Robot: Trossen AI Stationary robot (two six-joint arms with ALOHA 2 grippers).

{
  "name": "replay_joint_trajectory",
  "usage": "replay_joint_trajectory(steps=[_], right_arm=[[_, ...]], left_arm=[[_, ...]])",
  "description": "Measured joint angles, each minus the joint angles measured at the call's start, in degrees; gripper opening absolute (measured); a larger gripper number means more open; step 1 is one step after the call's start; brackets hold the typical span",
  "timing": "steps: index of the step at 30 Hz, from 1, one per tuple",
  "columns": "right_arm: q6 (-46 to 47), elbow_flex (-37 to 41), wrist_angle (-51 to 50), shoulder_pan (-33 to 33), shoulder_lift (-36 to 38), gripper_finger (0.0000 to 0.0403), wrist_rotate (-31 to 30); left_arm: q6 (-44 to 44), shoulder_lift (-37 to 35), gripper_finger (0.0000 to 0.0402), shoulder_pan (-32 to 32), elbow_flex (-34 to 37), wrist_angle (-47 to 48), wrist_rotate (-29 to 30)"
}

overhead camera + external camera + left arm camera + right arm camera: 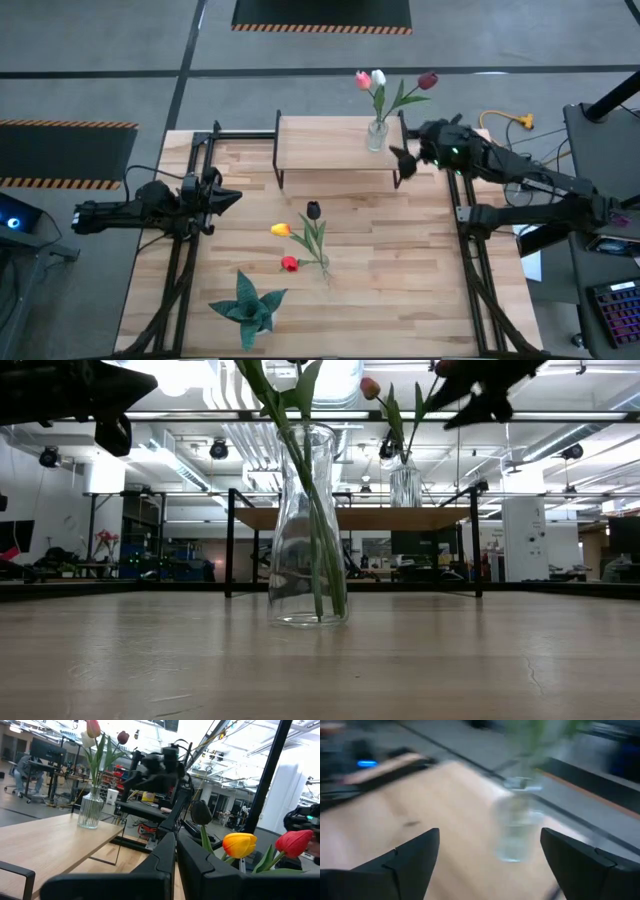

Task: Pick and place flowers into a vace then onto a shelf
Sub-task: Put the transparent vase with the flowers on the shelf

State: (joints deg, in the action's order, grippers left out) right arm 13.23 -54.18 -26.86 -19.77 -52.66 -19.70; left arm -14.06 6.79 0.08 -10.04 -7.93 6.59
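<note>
Glass vase [377, 135] of flowers [385, 85] stands upright on the shelf [330, 142], just ahead of my right gripper [404, 163], which is spread wide and empty. Second vase [322, 262] stands on the counter [400, 280], nearer my left gripper [222, 197], which looks closed, holding nothing.

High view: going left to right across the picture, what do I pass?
Left gripper → teal star-shaped plant → vase with three tulips on the table → vase with flowers on the shelf → right gripper.
</note>
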Motion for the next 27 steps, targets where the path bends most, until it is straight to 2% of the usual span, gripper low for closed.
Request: replay_joint_trajectory(steps=[7,14,19,27], right_arm=[[0.58,1.14,3.86,15.87,3.61,0.0313,10.62],[6.09,1.23,3.66,30.11,-3.01,0.0304,11.21],[4.98,1.27,5.30,33.51,-10.80,0.0304,10.95],[9.75,1.27,16.76,34.18,-22.83,0.0304,12.94]], left_arm=[[0.00,0.00,0.0000,0.01,0.00,0.00,0.00],[0.00,0.00,0.0000,0.01,0.00,0.00,0.00],[0.00,0.00,0.0000,0.00,0.00,0.00,0.00],[0.00,0.00,0.0000,0.02,0.00,0.00,0.00]])
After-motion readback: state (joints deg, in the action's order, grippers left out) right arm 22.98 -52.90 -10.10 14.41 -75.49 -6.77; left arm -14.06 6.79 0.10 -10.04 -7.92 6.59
